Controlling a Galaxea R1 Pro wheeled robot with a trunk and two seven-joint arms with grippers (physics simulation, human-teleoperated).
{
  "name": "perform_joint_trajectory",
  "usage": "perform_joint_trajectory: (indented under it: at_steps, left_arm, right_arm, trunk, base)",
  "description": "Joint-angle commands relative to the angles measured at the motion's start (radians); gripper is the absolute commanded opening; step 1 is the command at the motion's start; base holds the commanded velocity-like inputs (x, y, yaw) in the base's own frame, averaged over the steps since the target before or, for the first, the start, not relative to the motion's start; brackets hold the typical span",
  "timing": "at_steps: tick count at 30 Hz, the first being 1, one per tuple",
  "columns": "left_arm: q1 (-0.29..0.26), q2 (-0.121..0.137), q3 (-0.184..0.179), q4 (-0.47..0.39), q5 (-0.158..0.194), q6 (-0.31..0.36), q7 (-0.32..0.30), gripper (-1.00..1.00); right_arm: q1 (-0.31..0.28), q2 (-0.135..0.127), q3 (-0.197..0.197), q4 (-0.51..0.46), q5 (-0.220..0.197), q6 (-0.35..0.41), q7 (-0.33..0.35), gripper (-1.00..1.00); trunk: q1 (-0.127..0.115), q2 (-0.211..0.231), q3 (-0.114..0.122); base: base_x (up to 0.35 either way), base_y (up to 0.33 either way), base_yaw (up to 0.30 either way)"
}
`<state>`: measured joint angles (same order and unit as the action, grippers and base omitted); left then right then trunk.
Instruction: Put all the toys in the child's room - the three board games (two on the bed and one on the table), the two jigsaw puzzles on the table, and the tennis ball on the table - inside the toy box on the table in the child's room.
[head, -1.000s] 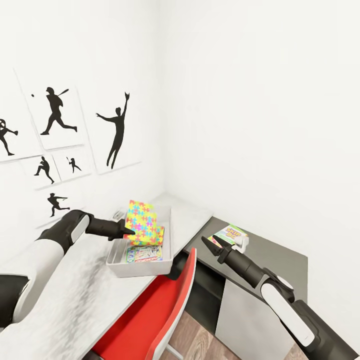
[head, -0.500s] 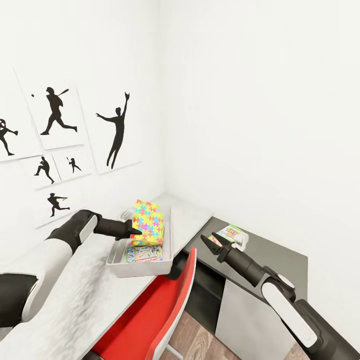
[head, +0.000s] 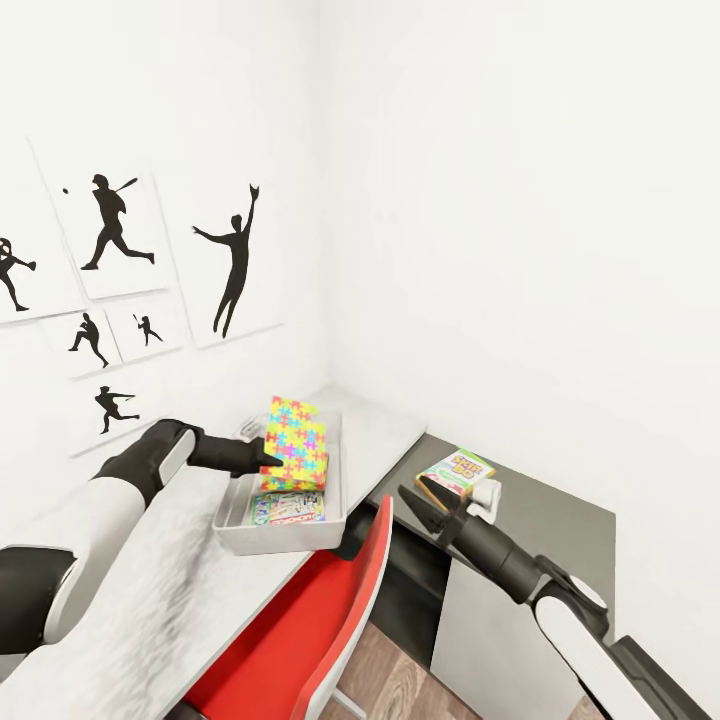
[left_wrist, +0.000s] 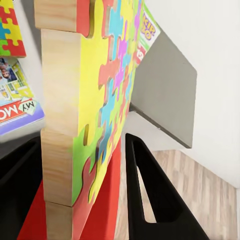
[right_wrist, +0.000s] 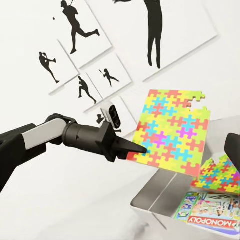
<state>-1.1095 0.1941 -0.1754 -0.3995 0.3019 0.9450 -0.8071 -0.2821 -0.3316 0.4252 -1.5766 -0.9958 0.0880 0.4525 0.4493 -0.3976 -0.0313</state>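
Wall, left: six black athlete-silhouette posters (head: 112, 235). Left gripper (head: 268, 458): clamped on the edge of one jigsaw puzzle (head: 296, 443), held upright above the toy box (head: 283, 540). The toy box rests on the pale tabletop (head: 150, 620). Toy box contents, counted: one second jigsaw puzzle (right_wrist: 221, 173) leaning against the far wall, and one board game (head: 286, 508) lying flat, marked MONOPOLY. One red chair (head: 310, 630) stands in front of the toy box. Right gripper (head: 420, 503): jaws spread wide, holding nothing, above the edge of the dark cabinet top (head: 545, 515). One yellow-green board game (head: 456, 471) lies on that cabinet top, just beyond the right gripper.
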Motion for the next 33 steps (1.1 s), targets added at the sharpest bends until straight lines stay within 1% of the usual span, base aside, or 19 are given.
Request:
perform_joint_trajectory:
  at_steps: [1, 10, 17, 24, 33]
  left_arm:
    - [-0.001, 0.002, -0.006, -0.001, 0.010, 0.006, 0.000, -1.00]
    - [-0.003, 0.000, -0.004, -0.005, 0.012, 0.012, 0.007, -1.00]
    - [-0.007, 0.001, -0.004, -0.010, 0.011, 0.014, 0.009, -1.00]
    - [-0.017, 0.005, -0.005, -0.011, 0.009, 0.009, 0.013, -1.00]
    - [-0.021, 0.006, -0.005, -0.012, 0.008, 0.001, 0.035, -1.00]
  right_arm:
    - [-0.001, -0.001, 0.000, 0.000, -0.011, 0.006, 0.002, 1.00]
    - [0.000, -0.003, -0.005, -0.001, -0.011, 0.011, 0.004, 1.00]
    - [0.000, -0.003, -0.022, -0.001, -0.012, 0.023, 0.003, 1.00]
    - [0.000, -0.003, -0.025, -0.002, -0.012, 0.032, 0.005, 1.00]
    - [0.000, -0.003, -0.025, -0.002, -0.012, 0.033, 0.005, 1.00]
  trunk:
    - [0.001, -0.002, -0.002]
    - [0.001, -0.002, -0.006]
    - [0.001, -0.002, -0.017]
    - [0.001, -0.002, -0.028]
    - [0.001, -0.002, -0.043]
  base:
    - [0.000, 0.000, 0.000]
    - [0.000, 0.000, 0.000]
    - [0.000, 0.000, 0.000]
    - [0.000, 0.000, 0.000]
    - [0.000, 0.000, 0.000]
